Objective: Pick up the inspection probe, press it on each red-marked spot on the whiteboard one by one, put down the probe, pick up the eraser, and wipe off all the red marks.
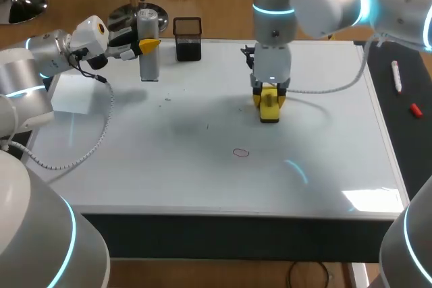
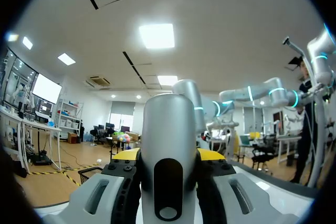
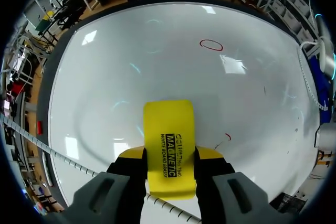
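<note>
**Desk:** Which arm has the eraser, and where does the mark lie from it?

**Photographer:** The right gripper [image 1: 270, 99] is clamped on the yellow eraser [image 1: 270, 110], one finger on each long side, low over the whiteboard [image 1: 324, 166]. I cannot tell whether it touches. The red ring [image 1: 241, 152] lies apart from the eraser, toward the board's near edge and slightly toward the left arm. Seen from the right wrist, the eraser's long axis points ahead and the ring sits off that line. A short red stroke [image 3: 227, 137] shows just beside the eraser.

**Desk:** Anything in the way?

**Photographer:** Nothing stands between eraser and ring. Well apart from the eraser, the left gripper [image 1: 145, 45] grips the grey probe [image 1: 149, 62] upright. A black mesh holder [image 1: 187, 40] stands beside the probe. The right arm looks far nearer the ring.
</note>
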